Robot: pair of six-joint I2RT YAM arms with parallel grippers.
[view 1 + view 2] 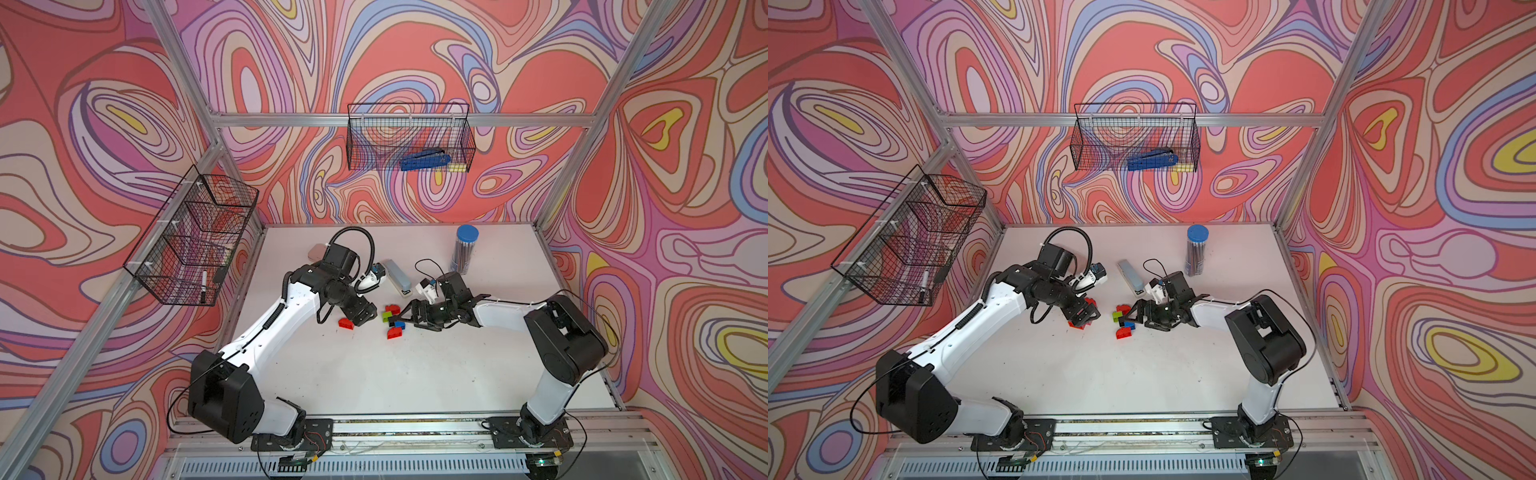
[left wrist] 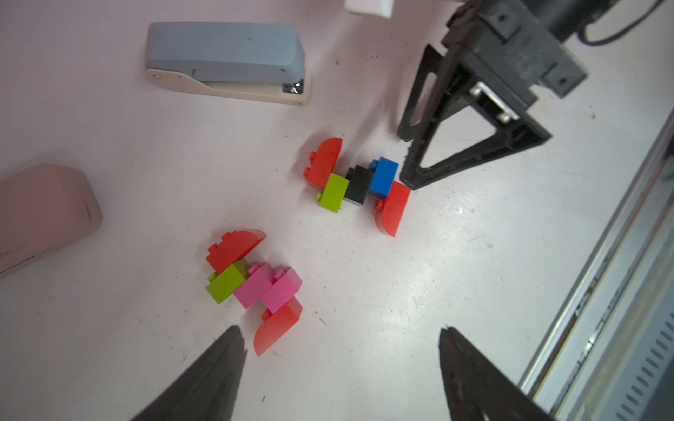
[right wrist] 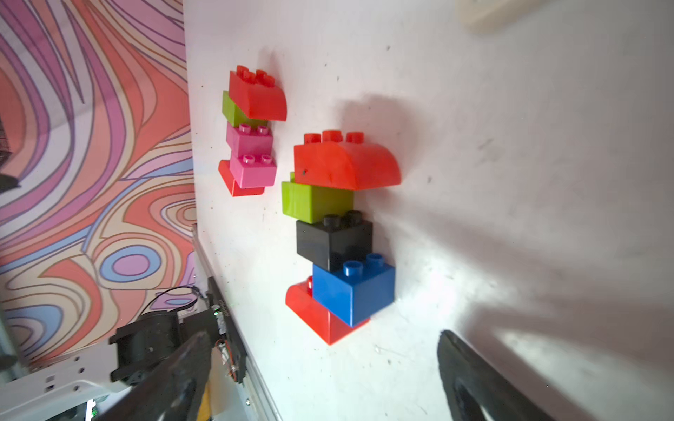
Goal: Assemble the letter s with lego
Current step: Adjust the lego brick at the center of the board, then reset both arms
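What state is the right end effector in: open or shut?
Open. The right end effector has its fingers spread wide, and the lego lies just past the tips, clamped by neither.

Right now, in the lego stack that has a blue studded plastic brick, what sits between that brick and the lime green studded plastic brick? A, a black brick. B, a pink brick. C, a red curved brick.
A: in the right wrist view, the black studded brick sits directly between the lime green brick and the blue brick.

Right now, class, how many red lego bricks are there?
4. The first red brick and second red brick end the pink-green chain; third red brick and fourth red brick end the black-blue chain. Others may be hidden.
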